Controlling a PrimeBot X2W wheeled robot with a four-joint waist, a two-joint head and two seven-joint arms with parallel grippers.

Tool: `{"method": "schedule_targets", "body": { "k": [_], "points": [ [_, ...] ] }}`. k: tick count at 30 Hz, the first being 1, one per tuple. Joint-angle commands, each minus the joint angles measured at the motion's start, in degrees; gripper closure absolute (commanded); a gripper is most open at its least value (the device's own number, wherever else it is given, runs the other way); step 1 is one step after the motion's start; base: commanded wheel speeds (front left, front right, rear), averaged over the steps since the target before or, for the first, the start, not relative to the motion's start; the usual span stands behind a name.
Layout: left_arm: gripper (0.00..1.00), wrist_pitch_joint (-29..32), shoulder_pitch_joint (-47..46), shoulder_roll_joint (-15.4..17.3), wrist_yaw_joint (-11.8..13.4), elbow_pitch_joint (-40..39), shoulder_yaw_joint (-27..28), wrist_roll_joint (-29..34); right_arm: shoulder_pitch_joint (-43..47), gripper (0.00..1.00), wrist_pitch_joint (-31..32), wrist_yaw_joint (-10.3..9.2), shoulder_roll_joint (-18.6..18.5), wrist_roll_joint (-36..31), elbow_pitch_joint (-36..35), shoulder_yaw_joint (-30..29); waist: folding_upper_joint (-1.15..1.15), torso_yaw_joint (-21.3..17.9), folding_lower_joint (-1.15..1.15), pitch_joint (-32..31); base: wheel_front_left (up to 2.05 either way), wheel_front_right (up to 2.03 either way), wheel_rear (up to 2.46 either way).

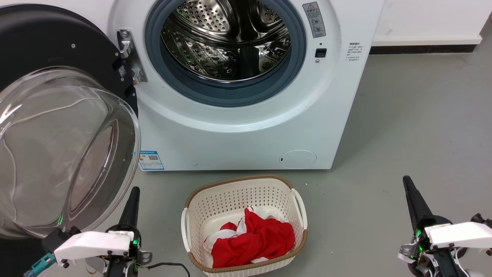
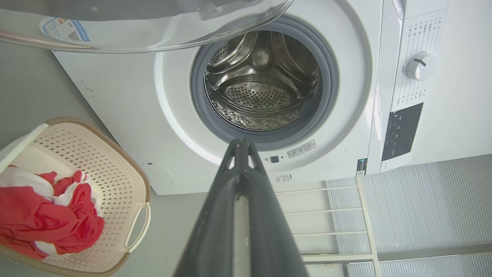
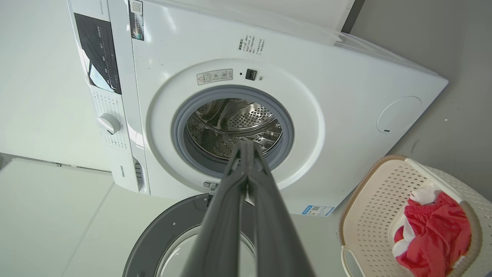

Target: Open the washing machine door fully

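Note:
The washing machine door (image 1: 57,127), black-rimmed with a bulging clear glass bowl, stands swung wide open on its hinge at the left of the white machine (image 1: 246,127); its glass bowl (image 2: 146,19) crosses the top of the left wrist view, and its rim (image 3: 161,238) sits low in the right wrist view. The steel drum (image 1: 226,38) lies exposed. My left gripper (image 1: 132,194) is shut and empty, low beside the door's glass, apart from it. Over the floor at lower right, my right gripper (image 1: 408,184) is shut with nothing in it.
A cream perforated laundry basket (image 1: 242,192) holding red and white cloth (image 1: 253,240) stands on the grey floor in front of the machine, between my two arms. A white wall and dark skirting run behind at the right.

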Motion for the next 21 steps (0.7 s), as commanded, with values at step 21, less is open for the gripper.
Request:
{"method": "schedule_targets", "body": {
  "k": [21],
  "points": [
    [1.00, 2.5, -1.6, -0.1, -1.2, 0.9, 0.9, -10.0, -2.0, 1.00, 2.1, -0.01, 0.2, 9.4, 1.5, -1.3, 0.00, 0.5, 0.00, -0.2, 0.00, 0.00, 0.00]
  ]
}}
